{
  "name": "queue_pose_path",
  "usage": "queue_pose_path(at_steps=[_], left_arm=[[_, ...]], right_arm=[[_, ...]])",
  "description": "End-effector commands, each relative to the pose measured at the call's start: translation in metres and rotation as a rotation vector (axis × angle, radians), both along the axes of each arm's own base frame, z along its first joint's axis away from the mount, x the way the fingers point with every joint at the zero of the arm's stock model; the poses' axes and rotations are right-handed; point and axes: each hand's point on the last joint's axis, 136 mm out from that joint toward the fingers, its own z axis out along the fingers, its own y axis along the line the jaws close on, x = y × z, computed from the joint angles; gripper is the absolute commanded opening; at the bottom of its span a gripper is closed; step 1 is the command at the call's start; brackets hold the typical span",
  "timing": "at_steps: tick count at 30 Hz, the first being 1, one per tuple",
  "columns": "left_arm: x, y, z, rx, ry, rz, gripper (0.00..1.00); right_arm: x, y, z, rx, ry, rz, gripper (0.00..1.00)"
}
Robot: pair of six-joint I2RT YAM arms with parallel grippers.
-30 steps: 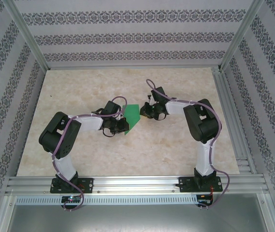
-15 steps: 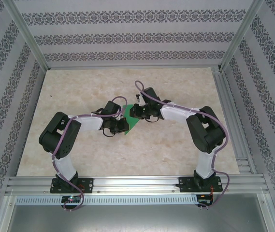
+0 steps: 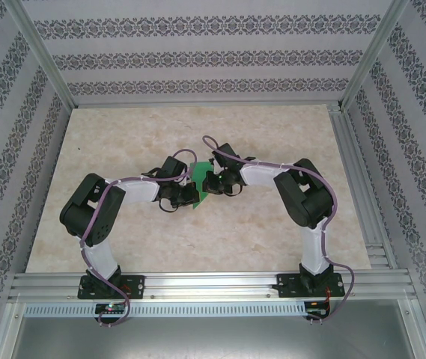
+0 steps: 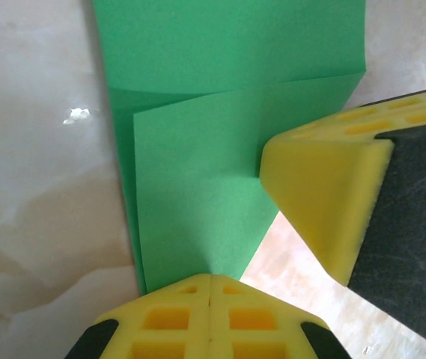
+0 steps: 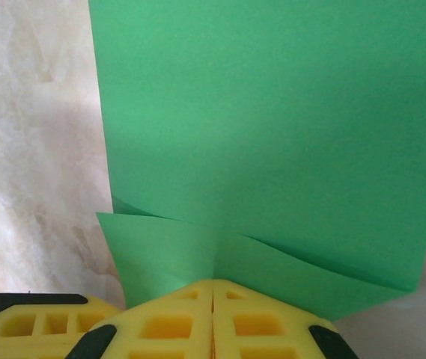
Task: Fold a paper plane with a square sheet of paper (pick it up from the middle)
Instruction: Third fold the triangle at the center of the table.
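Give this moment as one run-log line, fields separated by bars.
step: folding | left gripper: shut on paper | right gripper: shut on paper | paper: green, partly folded

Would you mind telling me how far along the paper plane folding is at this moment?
Done: the green paper already shows overlapping layers and a diagonal edge, so early folds are in. In hand: the left tool and right tool are both shut on its edges, close together. Left: the paper is not yet a narrow dart with centre crease and wings, so most shaping probably remains.
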Motion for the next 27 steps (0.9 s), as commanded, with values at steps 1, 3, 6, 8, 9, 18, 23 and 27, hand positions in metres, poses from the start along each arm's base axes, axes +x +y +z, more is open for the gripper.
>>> queue_pose_path(at_steps=[1, 3, 6, 8, 9, 18, 23, 27], left_arm=[[-0.03, 0.024, -0.027, 0.119, 0.1, 0.002, 0.06], [-0.03, 0.023, -0.026, 0.117, 0.096, -0.003, 0.06], [-0.029, 0.022, -0.021, 0.11, 0.083, -0.009, 0.06], [-0.028, 0.022, -0.015, 0.105, 0.068, -0.014, 0.07], [-0.027, 0.021, -0.011, 0.099, 0.056, -0.016, 0.08], [0.007, -0.004, 0.046, -0.066, -0.127, 0.007, 0.22], [0.026, 0.002, 0.043, -0.002, -0.158, 0.063, 0.22], [0.034, 0.01, 0.031, 0.035, -0.141, 0.102, 0.22]], right_arm=[[0.023, -0.035, -0.01, -0.109, -0.027, -0.055, 0.08], [0.037, -0.05, -0.005, -0.144, -0.057, -0.082, 0.08], [0.052, -0.053, 0.024, -0.121, -0.121, -0.09, 0.09], [0.054, -0.05, 0.044, -0.092, -0.161, -0.089, 0.12], [0.053, -0.049, 0.053, -0.07, -0.173, -0.093, 0.15], [0.024, -0.036, 0.058, 0.128, -0.118, -0.125, 0.39], [0.015, -0.026, 0.05, 0.166, -0.072, -0.106, 0.42], [0.011, -0.024, 0.036, 0.153, -0.033, -0.103, 0.44]])
